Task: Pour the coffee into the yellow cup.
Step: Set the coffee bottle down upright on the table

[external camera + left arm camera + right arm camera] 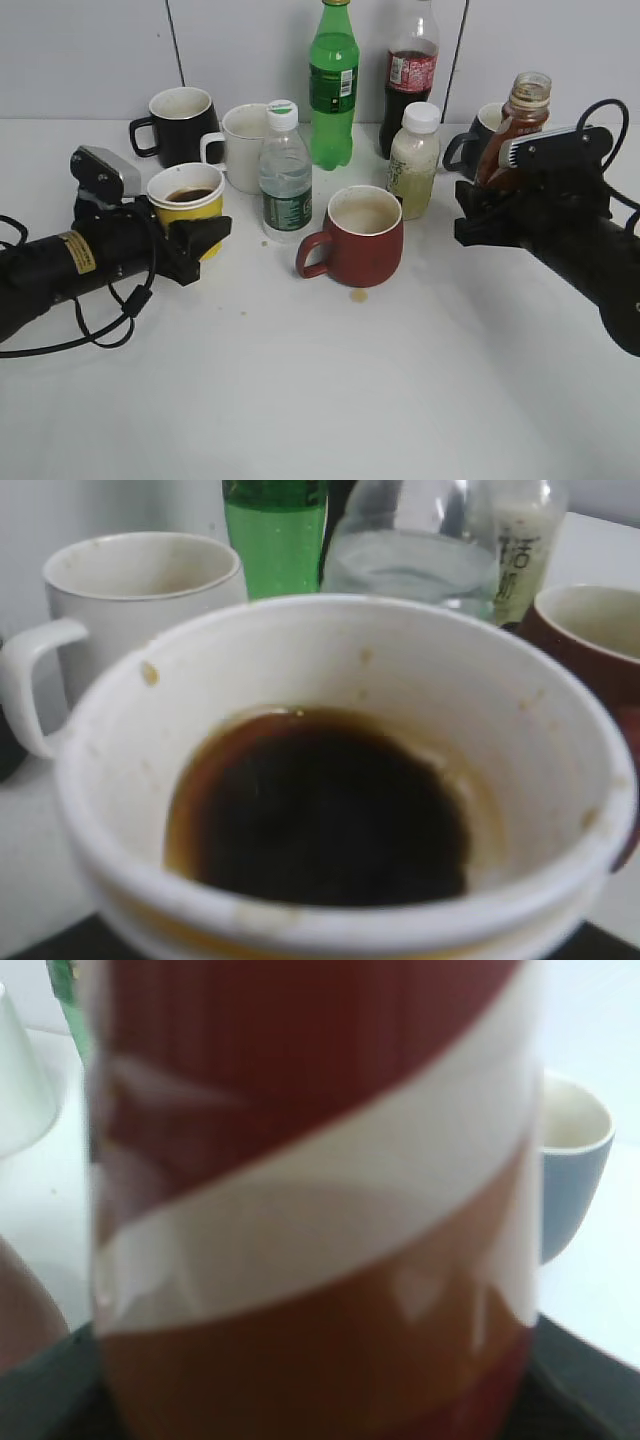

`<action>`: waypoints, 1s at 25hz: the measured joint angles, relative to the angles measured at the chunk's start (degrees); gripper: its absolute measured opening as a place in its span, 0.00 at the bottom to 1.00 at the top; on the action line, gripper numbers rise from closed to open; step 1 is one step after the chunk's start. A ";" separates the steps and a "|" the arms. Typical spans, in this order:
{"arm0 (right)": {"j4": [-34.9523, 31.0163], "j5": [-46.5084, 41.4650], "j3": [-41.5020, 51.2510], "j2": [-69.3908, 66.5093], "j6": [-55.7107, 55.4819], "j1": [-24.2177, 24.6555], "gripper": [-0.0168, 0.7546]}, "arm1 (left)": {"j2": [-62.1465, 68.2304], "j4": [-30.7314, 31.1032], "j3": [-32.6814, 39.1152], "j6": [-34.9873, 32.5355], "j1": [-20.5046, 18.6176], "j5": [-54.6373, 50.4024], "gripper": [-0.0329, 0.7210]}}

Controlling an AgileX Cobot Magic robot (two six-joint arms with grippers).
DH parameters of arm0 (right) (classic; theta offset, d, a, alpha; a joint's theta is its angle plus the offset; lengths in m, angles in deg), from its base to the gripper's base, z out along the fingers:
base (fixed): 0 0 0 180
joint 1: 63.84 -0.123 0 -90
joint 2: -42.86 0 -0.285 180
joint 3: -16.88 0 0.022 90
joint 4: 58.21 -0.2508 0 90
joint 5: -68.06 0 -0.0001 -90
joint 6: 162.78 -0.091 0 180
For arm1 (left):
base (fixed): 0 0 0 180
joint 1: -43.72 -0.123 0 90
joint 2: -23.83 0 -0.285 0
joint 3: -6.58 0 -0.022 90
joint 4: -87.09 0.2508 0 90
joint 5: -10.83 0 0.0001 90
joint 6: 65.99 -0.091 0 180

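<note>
The yellow cup (186,208) is held just above the left of the table with dark coffee (188,194) in its bottom. My left gripper (197,240) is shut around its side. In the left wrist view the cup's white inside (420,670) fills the frame, with the coffee (320,810) pooled low. The brown glass coffee bottle (523,112) is held slightly tilted above the table at the right, uncapped, with my right gripper (490,215) shut on its lower body. In the right wrist view its red-white label (320,1210) fills the frame. The jaws themselves are mostly hidden.
Between the arms stand a red mug (360,235), a water bottle (285,175), a pale drink bottle (414,160), a green bottle (333,85) and a cola bottle (412,70). A black mug (180,125) and white mug (243,145) stand behind the cup. A blue-grey mug (570,1170) stands behind the coffee bottle.
</note>
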 joint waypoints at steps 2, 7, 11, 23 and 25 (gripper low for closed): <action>0.00 1.00 0.04 -1.91 0.00 0.00 0.67 | 1.51 -0.24 -0.75 -0.05 0.00 0.25 0.55; 0.02 4.50 0.04 -5.81 0.00 0.00 0.68 | 4.99 -0.43 -3.47 -0.59 0.00 0.41 0.55; -0.03 8.68 0.04 -9.20 0.00 0.00 0.68 | 6.88 -0.54 -5.19 -0.75 0.00 0.35 0.55; -0.08 9.35 0.04 -10.89 0.00 0.00 0.68 | 9.29 -1.31 -7.69 -2.63 0.00 -1.42 0.69; -0.08 9.35 0.04 -10.89 0.00 0.00 0.68 | 10.19 -2.13 -7.69 -2.68 0.00 -1.87 0.74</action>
